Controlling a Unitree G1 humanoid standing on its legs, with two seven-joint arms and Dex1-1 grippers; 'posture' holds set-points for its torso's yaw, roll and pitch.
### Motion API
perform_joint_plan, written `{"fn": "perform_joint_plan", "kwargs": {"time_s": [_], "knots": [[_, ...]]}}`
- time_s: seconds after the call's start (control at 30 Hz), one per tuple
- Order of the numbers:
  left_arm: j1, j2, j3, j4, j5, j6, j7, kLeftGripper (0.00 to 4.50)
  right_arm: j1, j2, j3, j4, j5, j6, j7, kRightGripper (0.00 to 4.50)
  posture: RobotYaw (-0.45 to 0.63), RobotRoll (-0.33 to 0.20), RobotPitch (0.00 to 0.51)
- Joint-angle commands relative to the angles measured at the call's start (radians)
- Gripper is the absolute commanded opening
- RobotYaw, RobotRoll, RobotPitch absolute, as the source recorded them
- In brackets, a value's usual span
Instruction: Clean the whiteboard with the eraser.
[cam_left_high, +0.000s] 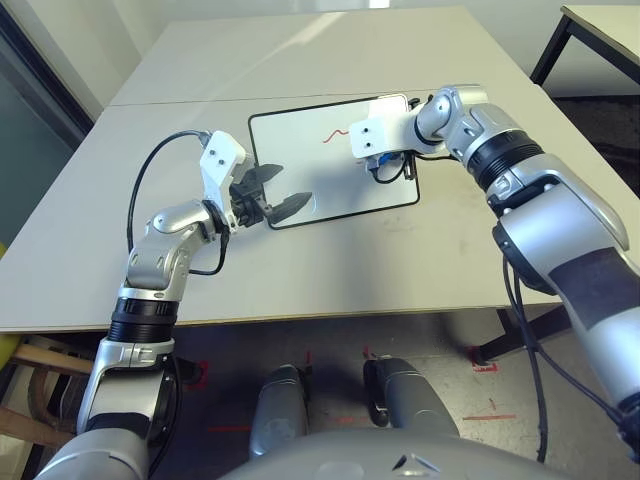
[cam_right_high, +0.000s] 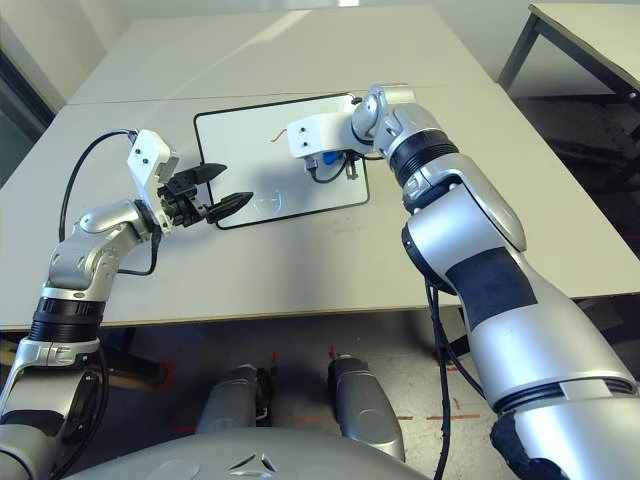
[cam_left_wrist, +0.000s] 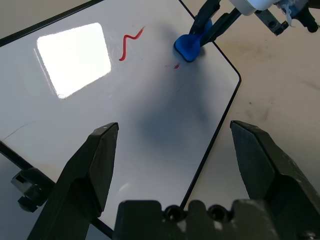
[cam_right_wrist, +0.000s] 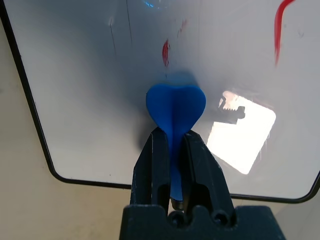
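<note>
Right gripper (cam_right_wrist: 171, 150) clenched on eraser (cam_right_wrist: 175, 107), blue head pressed to whiteboard (cam_left_high: 300, 165) near board's right edge. Small red smudge (cam_right_wrist: 165, 52) sits just ahead of eraser tip; long red squiggle (cam_left_high: 333, 135) lies further toward board's centre, its long axis slanting across board. My read: next wipe goes toward them. Left gripper (cam_left_high: 270, 197) released, jaws wide, hovering at board's near-left corner. Right arm nearer marks. Count: one eraser, one whiteboard, two red marks, on table (cam_left_high: 200, 270).
</note>
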Motion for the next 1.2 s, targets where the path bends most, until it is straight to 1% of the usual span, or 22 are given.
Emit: {"fn": "perform_joint_plan", "kwargs": {"time_s": [0.03, 0.2, 0.3, 0.47, 0.6, 0.8, 1.0, 1.2], "knots": [[-0.004, 0.004, -0.011, -0.007, 0.007, 0.007, -0.003, 4.5, 0.008, 0.042, -0.008, -0.015, 0.017, 0.013, -0.009, 0.09, -0.06, 0.0, 0.077], [-0.002, 0.003, -0.009, -0.016, 0.005, 0.012, 0.0, 4.5, 0.006, 0.077, -0.012, -0.026, 0.025, 0.031, -0.012, 0.09, -0.05, 0.0, 0.076], [0.002, 0.005, -0.006, -0.022, 0.004, 0.015, 0.003, 4.5, 0.008, 0.081, -0.01, -0.028, 0.021, 0.027, -0.009, 0.09, -0.04, 0.0, 0.076], [0.006, 0.007, -0.001, -0.027, 0.002, 0.02, 0.005, 4.5, -0.007, 0.058, -0.013, -0.018, 0.02, 0.017, -0.003, 0.09, -0.04, 0.0, 0.076], [-0.005, 0.022, 0.013, -0.007, 0.005, 0.014, 0.001, 4.5, -0.062, 0.004, -0.03, -0.008, 0.033, -0.009, 0.041, 0.09, -0.05, 0.0, 0.072], [-0.025, 0.042, 0.022, 0.017, 0.01, 0.005, -0.005, 4.5, -0.121, -0.031, -0.047, 0.007, 0.049, -0.035, 0.07, 0.09, -0.06, 0.0, 0.07], [-0.036, 0.058, 0.026, 0.028, 0.015, -0.006, 0.0, 4.5, -0.156, -0.043, -0.049, 0.037, 0.043, -0.036, 0.026, 0.09, -0.06, 0.0, 0.069], [-0.044, 0.076, 0.038, 0.033, 0.018, -0.012, 0.005, 4.5, -0.159, -0.038, -0.031, 0.073, 0.016, -0.028, -0.031, 0.09, -0.05, 0.0, 0.072]]}}
